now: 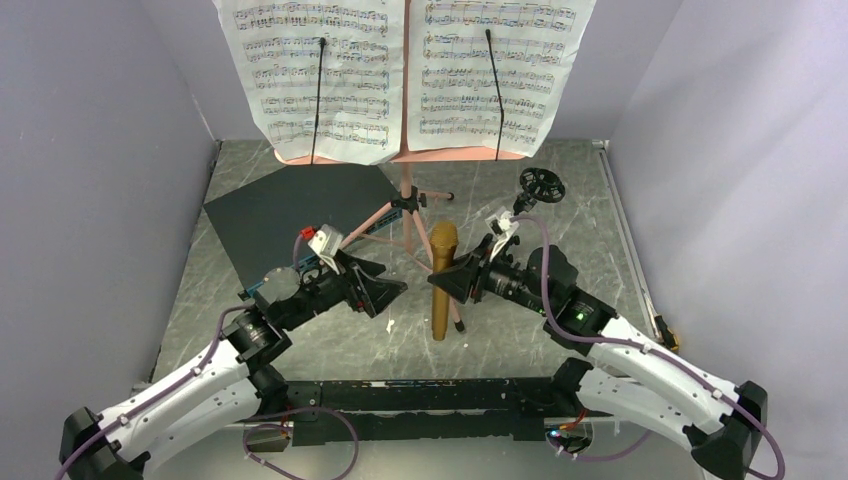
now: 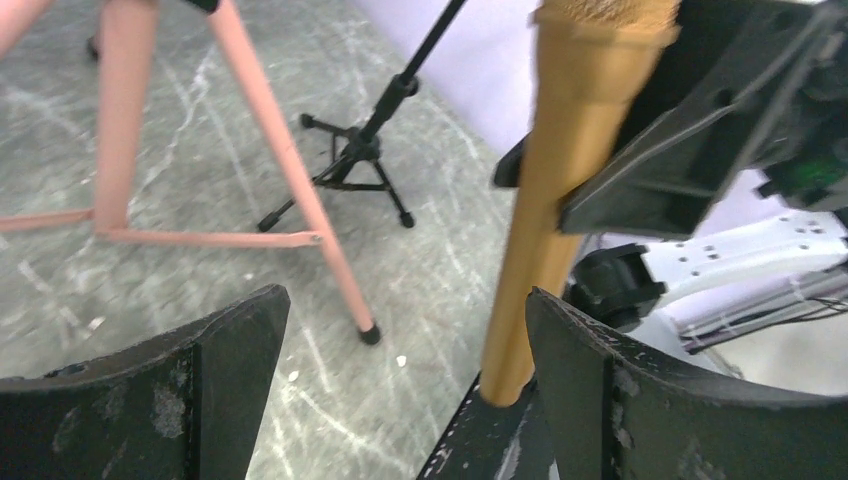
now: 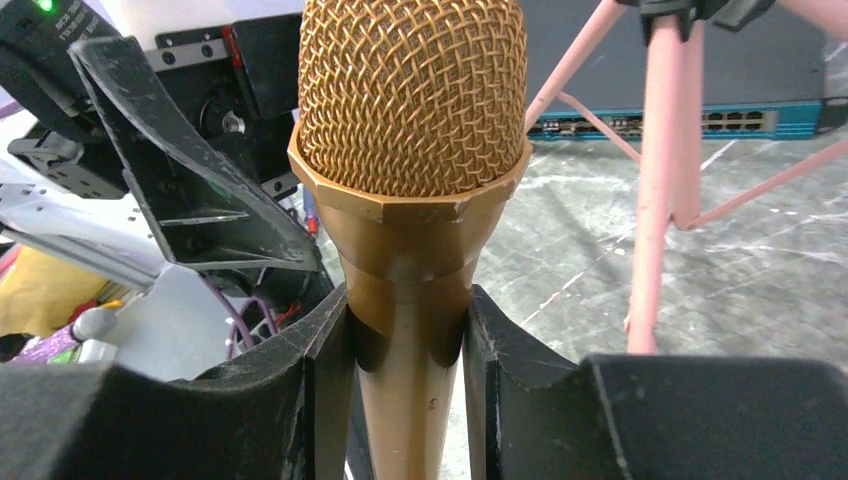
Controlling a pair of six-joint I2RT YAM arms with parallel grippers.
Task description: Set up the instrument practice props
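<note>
From above: the gold microphone (image 1: 443,262) stands upright over the counter (image 1: 590,240), between both arms and in front of the pink music stand (image 1: 406,190). Left wrist: the left gripper (image 2: 405,305) gapes wide and holds nothing, with the handle close by one finger (contact unclear). Right wrist: the right gripper (image 3: 405,320) pinches the neck just below the mesh head. It looks rigid, smooth and probably top-heavy, so a hold high on the tapered handle seems safest.

The pink music stand (image 1: 406,195) stands on tripod legs at the bench's back, with two white sheet-music pages (image 1: 315,75) side by side on it. In front, the gold microphone (image 1: 443,280) is upright, its neck clamped between the right fingers (image 3: 250,400). The small black mic stand (image 2: 350,170) stands right of the pink legs
</note>
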